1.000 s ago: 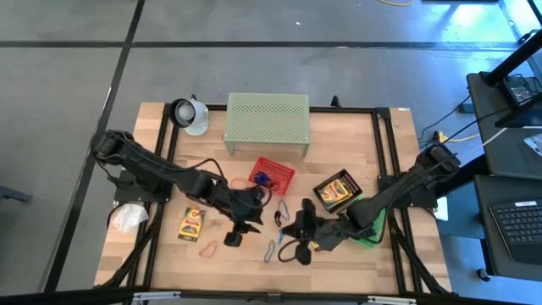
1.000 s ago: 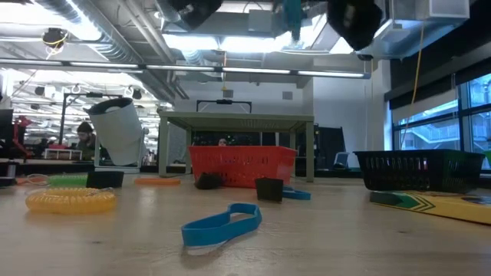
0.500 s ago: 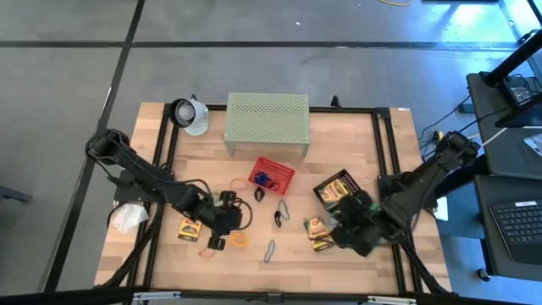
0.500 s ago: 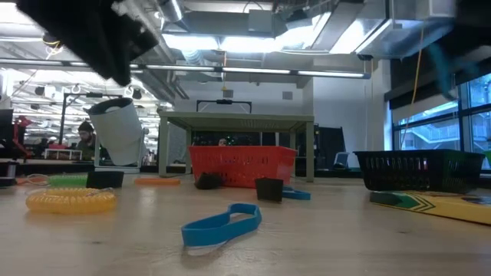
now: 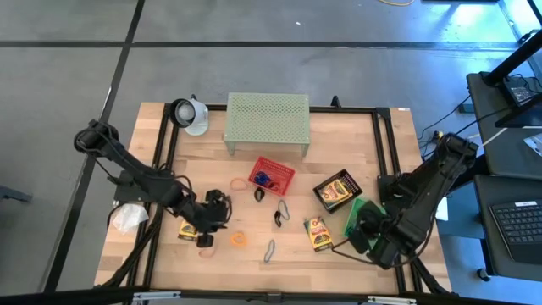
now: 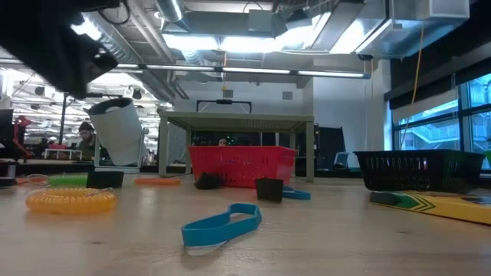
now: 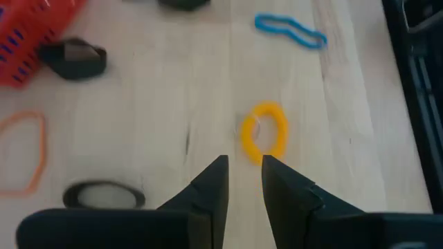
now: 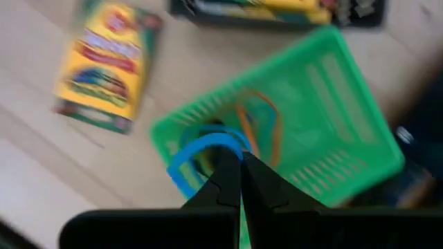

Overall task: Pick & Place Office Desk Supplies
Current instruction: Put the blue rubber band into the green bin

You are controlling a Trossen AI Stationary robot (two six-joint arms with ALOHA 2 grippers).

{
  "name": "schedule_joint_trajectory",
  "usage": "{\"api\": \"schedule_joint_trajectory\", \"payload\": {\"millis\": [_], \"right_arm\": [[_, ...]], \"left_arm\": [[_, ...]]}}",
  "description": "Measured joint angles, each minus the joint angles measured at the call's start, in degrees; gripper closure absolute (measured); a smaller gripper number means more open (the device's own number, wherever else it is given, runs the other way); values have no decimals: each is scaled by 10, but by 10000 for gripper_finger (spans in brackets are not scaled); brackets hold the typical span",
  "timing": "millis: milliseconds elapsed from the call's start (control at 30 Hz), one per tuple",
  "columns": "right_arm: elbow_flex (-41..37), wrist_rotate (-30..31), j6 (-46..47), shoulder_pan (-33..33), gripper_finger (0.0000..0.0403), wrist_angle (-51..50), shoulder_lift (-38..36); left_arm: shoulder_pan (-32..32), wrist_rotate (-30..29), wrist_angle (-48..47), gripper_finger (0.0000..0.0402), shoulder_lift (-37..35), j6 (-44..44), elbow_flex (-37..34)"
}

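Blurred green basket [image 8: 325, 117] half hid behind the right gripper [image 8: 240, 181], fingers pressed together; left gripper [image 7: 243, 181] slightly spread over wooden table [image 7: 166, 104].

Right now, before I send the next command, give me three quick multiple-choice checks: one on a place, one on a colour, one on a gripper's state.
1. Where is the right gripper?
A. over the green basket
B. over the red basket
C. over the metal shelf

2. What colour is the coiled loop just ahead of the left gripper?
A. blue
B. yellow
C. black

3. What is the right gripper doing?
A. open and empty
B. shut on a blue loop
C. shut on a crayon box

Answers: 1 A, the right wrist view shows the green basket directly below; 2 B, it lies yellow beyond the fingertips; 3 B, the blue loop hangs from its closed tips.
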Motion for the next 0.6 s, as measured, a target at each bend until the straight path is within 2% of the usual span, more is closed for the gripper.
{"api": "schedule_joint_trajectory", "payload": {"millis": [133, 467, 600], "right_arm": [[0, -49, 9, 0, 403, -11, 25], [-25, -71, 18, -25, 402, -14, 51], [-42, -75, 25, -29, 386, 5, 54]], "left_arm": [[-17, 1, -14, 324, 4, -7, 0], [-26, 30, -10, 325, 4, -15, 0], [-26, 37, -10, 323, 4, -20, 0]]}}
